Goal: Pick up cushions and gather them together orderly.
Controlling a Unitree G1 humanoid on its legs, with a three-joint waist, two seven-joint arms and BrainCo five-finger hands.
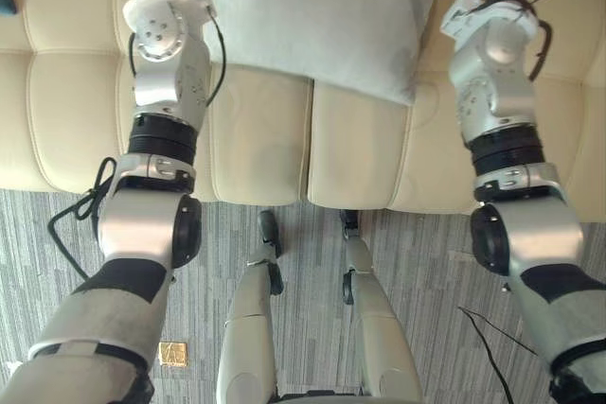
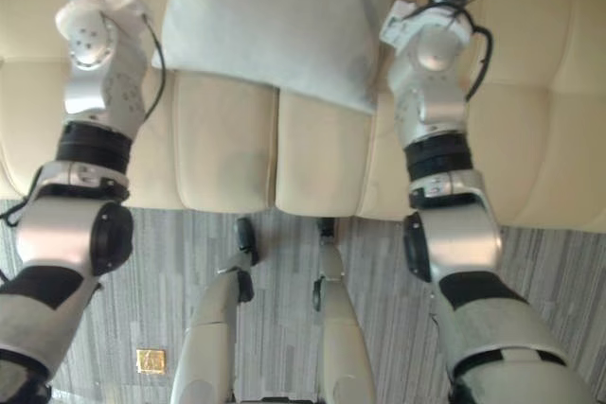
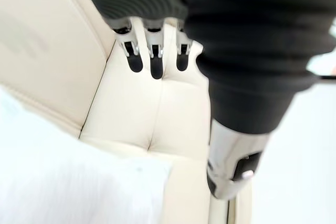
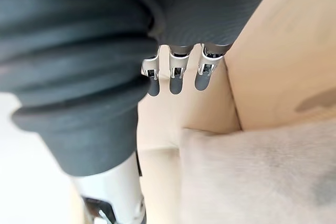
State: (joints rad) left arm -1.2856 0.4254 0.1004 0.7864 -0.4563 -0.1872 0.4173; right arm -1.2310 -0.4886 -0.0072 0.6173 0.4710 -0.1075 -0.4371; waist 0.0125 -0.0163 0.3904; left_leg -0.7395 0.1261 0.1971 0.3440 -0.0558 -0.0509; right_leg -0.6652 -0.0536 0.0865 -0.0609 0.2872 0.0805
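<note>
Cushion point(image 1: 322, 16): pale grey and soft-looking, rested on the cream sofa point(image 1: 265, 149) between the two arms, one corner pointing towards the seat's front edge. Could not be told whether flat or propped against the backrest.
Left hand point(image 3: 152, 61): empty, with straight, relaxed fingers and the thumb well apart. Hung over bare seat just beside the cushion's left edge, with no contact seen.
Right hand point(image 4: 176, 74): empty too, fingers straight. Hung over the seam of seat and backrest, just beside the cushion's right edge.
Step in hand: judged to be the approach, bracketing the cushion from both sides before any grip or lift.
Doing it well: probably best to bring both hands in at matching height and pace, so that the cushion was squeezed evenly and not shoved sideways. Worth sliding straight fingers under or against the side edges first, then curling them only once the fabric was truly between fingers and thumb.
Handling: looked light and yielding, so likely to sag or fold if caught at one corner alone.
Risk: closing too early on air, or pinching only the cover and dragging the cushion askew.
Progress: early, by this reading. Nothing lifted, and no gathering spot yet apparent.
</note>
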